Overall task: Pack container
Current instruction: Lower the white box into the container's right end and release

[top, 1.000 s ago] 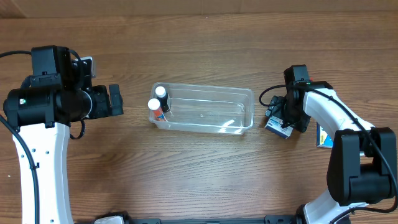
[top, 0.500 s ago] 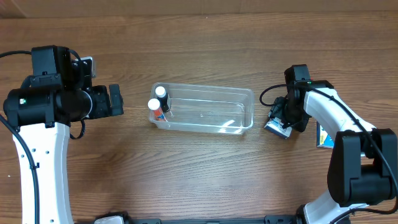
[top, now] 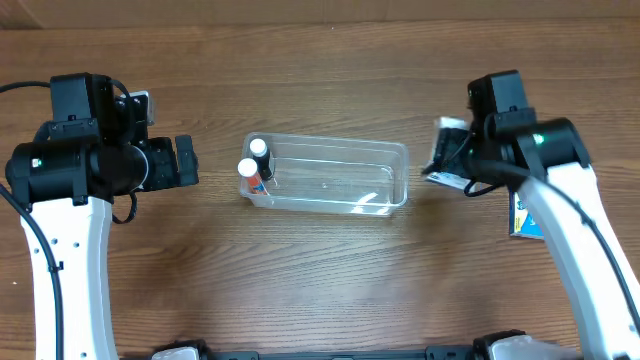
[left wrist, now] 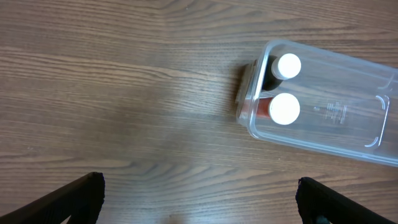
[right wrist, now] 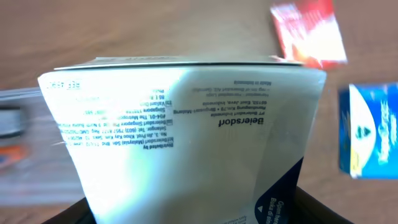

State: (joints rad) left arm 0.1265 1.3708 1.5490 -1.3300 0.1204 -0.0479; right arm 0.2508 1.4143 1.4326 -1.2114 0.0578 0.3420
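The clear plastic container (top: 330, 180) lies mid-table, with two white-capped bottles (top: 254, 158) standing at its left end. My right gripper (top: 455, 162) is shut on a white and dark-blue box (top: 443, 150) and holds it in the air just right of the container's right end. The right wrist view shows this box (right wrist: 186, 118) filling the space between the fingers. My left gripper (top: 185, 163) is open and empty, left of the container. In the left wrist view the container (left wrist: 348, 121) and the bottles (left wrist: 285, 109) are at the upper right.
A light-blue box (top: 522, 215) lies on the table at the far right; it also shows in the right wrist view (right wrist: 370, 130). A red packet (right wrist: 309, 32) lies near it. The tabletop is brown wood.
My right gripper has lifted the white and blue box off the table and carried it up and a little away from me. The left arm has not moved.
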